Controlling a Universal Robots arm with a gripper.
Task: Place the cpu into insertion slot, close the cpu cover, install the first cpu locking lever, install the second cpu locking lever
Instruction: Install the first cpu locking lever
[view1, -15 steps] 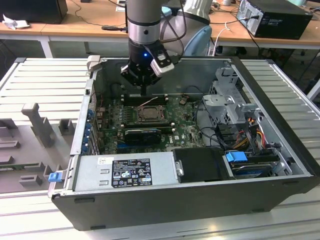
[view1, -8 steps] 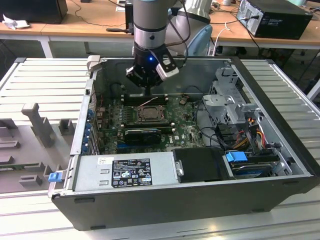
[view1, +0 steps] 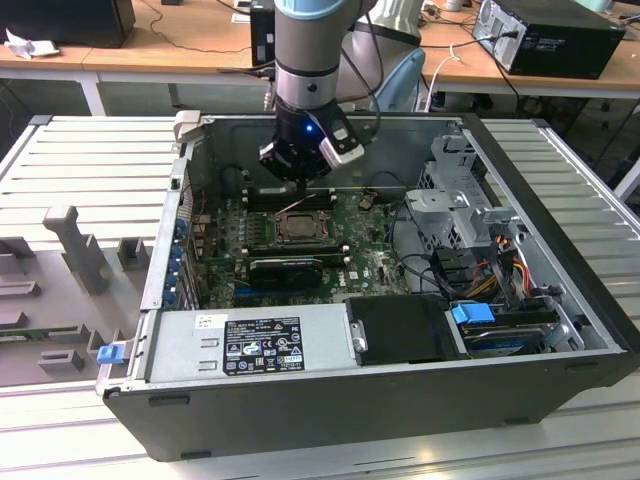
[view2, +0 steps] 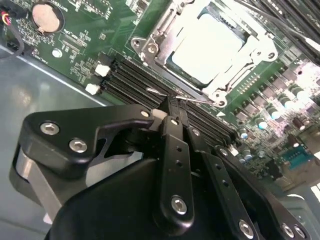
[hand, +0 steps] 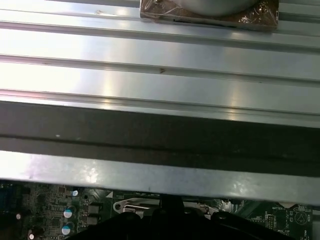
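Now | jaws pressed together, empty | pale square cpu (view2: 212, 47) seated | silvery cpu cover (view2: 165, 42) down

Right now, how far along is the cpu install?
Done: the cpu sits in the insertion slot, and the cpu cover looks closed over it, framing its pale face. In hand: the gripper is shut at a thin wire lever beside the socket, apparently working a locking lever. Left: whether either lever is latched cannot be told, so count both as unconfirmed.
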